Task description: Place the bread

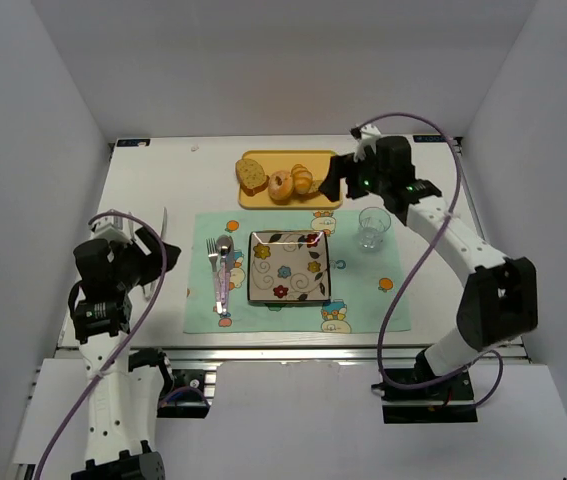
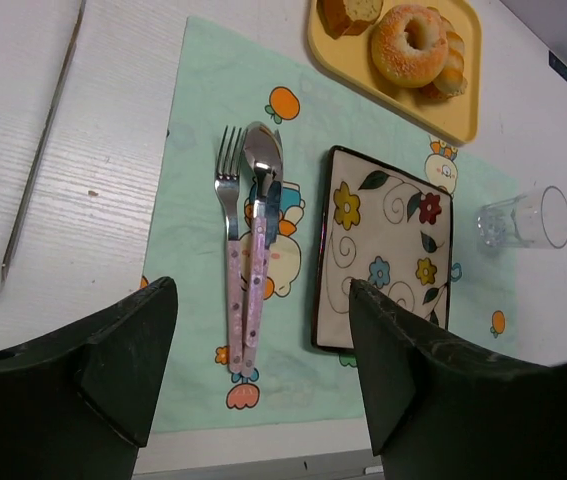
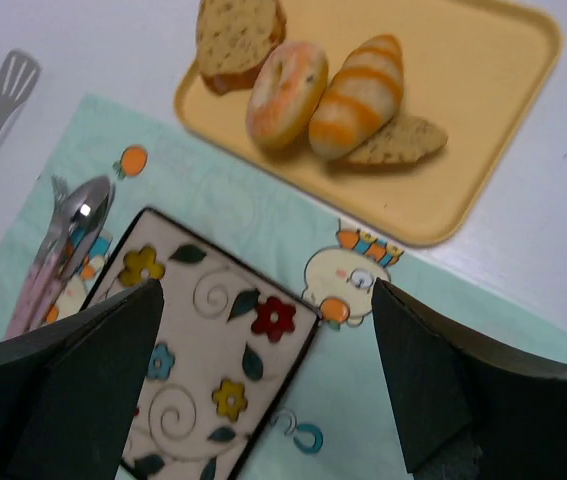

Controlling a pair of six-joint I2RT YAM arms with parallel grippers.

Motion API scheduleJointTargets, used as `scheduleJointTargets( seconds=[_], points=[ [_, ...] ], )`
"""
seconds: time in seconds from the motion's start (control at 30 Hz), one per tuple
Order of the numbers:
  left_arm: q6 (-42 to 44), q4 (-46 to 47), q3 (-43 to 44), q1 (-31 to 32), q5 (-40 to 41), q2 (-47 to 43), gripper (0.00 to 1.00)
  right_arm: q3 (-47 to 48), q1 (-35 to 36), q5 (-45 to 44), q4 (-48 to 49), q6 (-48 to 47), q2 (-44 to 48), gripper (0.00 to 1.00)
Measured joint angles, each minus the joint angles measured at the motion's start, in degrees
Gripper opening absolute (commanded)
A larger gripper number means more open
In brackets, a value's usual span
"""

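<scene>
The bread [image 3: 400,141], a small pale slice with a brown crust, lies on the yellow tray [image 3: 483,120] against the ridged croissant [image 3: 358,95]. A bagel [image 3: 285,90] and a larger tan slice [image 3: 237,36] lie to their left. The patterned plate [image 1: 289,266] sits empty on the green placemat [image 1: 363,290], just in front of the tray [image 1: 253,198]. My right gripper [image 1: 331,185] is open and empty, hovering at the tray's right end; in its wrist view it [image 3: 263,295] hangs over the plate's corner. My left gripper [image 1: 158,250] is open and empty, left of the placemat.
A fork and spoon [image 1: 221,270] lie on the placemat left of the plate. A clear glass [image 1: 372,228] stands right of the plate, under my right arm. Metal tongs [image 2: 23,190] lie on the bare table at the left. White walls close in the table.
</scene>
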State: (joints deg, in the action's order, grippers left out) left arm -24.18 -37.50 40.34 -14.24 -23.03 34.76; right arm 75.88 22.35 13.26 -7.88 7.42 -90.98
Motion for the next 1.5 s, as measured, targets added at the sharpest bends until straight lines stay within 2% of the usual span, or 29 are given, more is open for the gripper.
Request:
scheduleJointTargets(
  seconds=[0.03,0.1,0.13,0.17,0.2,0.23,0.27,0.3,0.33,0.37,0.4,0.43,0.5,0.53,0.57,0.87,1.13,1.5],
  points=[
    [-0.1,0.2,0.4,0.0,0.2,0.6,0.78,-3.1,-1.2,2.1,-0.2,-0.1,2.2,0.89],
    [-0.4,0.3,1.3,0.0,0.8,1.8,0.65,-7.1,-4.1,9.9,-0.4,-1.6,5.4,0.89],
    [-0.6,0.5,1.7,0.0,1.4,2.4,0.54,-8.4,-5.7,15.1,0.0,-2.9,6.6,0.83],
    [-0.7,0.6,2.2,0.0,2.1,3.2,0.26,-10.1,-7.8,22.3,1.2,-4.5,7.6,0.77],
    [-1.1,0.6,2.7,0.0,2.9,4.2,0.15,-11.3,-9.5,28.0,1.9,-5.6,8.4,0.69],
    [-1.0,0.6,3.3,0.0,3.8,5.3,0.05,-12.4,-11.0,32.7,2.6,-6.7,8.9,0.36],
    [-0.9,0.5,4.1,0.0,4.7,6.6,0.0,-13.2,-12.3,37.1,3.0,-8.0,9.2,0.15],
    [-0.8,0.4,4.9,0.0,5.7,8.0,0.0,-13.6,-12.9,39.9,2.9,-8.8,9.2,0.03],
    [-0.5,0.3,5.9,0.0,6.9,9.9,0.0,-13.9,-13.0,42.6,2.9,-9.5,9.2,0.0],
    [-0.1,0.1,6.9,0.0,8.3,11.5,0.0,-14.1,-12.9,44.8,2.8,-9.9,9.3,0.03],
    [0.2,-0.2,8.0,0.0,9.6,13.6,0.24,-14.5,-12.7,46.3,2.9,-10.1,9.5,0.15],
    [0.9,-0.3,8.9,0.0,10.9,15.5,0.39,-14.9,-12.5,47.5,2.8,-10.4,9.8,0.45],
    [2.1,-0.4,10.3,0.0,13.7,19.1,0.68,-15.6,-12.0,49.0,2.8,-11.0,10.5,0.66],
    [3.0,-0.7,10.7,0.0,14.7,20.5,0.71,-15.8,-11.9,49.5,2.8,-11.1,10.9,0.81],
    [3.4,-1.1,11.1,0.0,15.7,22.0,0.74,-15.8,-11.8,50.0,2.4,-11.5,11.3,0.89],
    [13.3,-0.8,11.7,1.4,25.0,36.1,0.78,-20.3,-11.8,51.9,2.5,-12.3,15.1,0.89],
    [23.2,3.8,11.5,2.4,27.9,45.8,0.78,-21.4,-11.8,52.1,3.3,-11.2,15.3,0.89],
    [29.4,8.2,10.7,4.2,28.0,55.2,0.79,-21.5,-12.0,52.0,5.1,-9.6,15.0,0.89]
  ],
)
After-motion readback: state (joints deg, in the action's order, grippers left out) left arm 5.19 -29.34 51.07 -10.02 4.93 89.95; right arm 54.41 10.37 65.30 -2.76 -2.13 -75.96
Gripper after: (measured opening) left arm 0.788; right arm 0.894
